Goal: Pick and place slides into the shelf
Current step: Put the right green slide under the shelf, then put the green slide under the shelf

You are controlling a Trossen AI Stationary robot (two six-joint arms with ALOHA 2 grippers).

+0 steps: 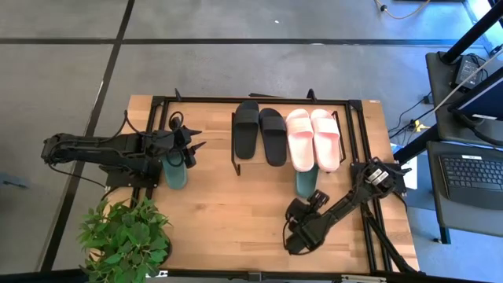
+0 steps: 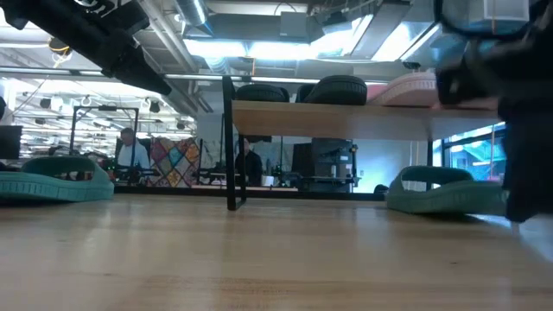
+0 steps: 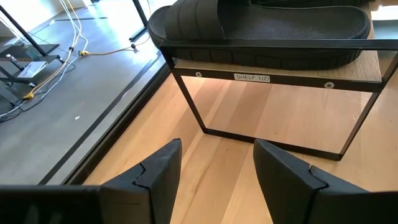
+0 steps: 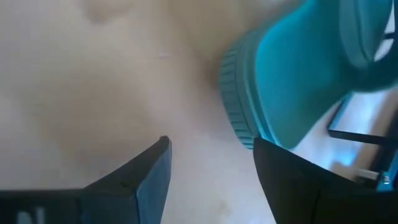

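Observation:
The shelf [image 1: 206, 101] of black tubing stands along the table's far side. On it lie a black pair of slides [image 1: 260, 134] and a pink pair [image 1: 313, 137], soles down. One green slide [image 1: 174, 171] rests on the table at the left, below my open left gripper [image 1: 194, 149], which hangs above it and faces the shelf [image 3: 280, 43]. The other green slide [image 1: 306, 182] lies on the table, its far end under the pink pair. My right gripper [image 4: 211, 158] stands open, slanting down just short of that slide's near end [image 4: 249, 118], touching nothing.
A potted plant [image 1: 126, 236] stands at the table's near left corner. Bare wood lies between the two green slides [image 2: 276, 250]. A desk with a keyboard [image 1: 471, 173] sits past the table's right edge. People show in the room beyond [image 2: 130, 151].

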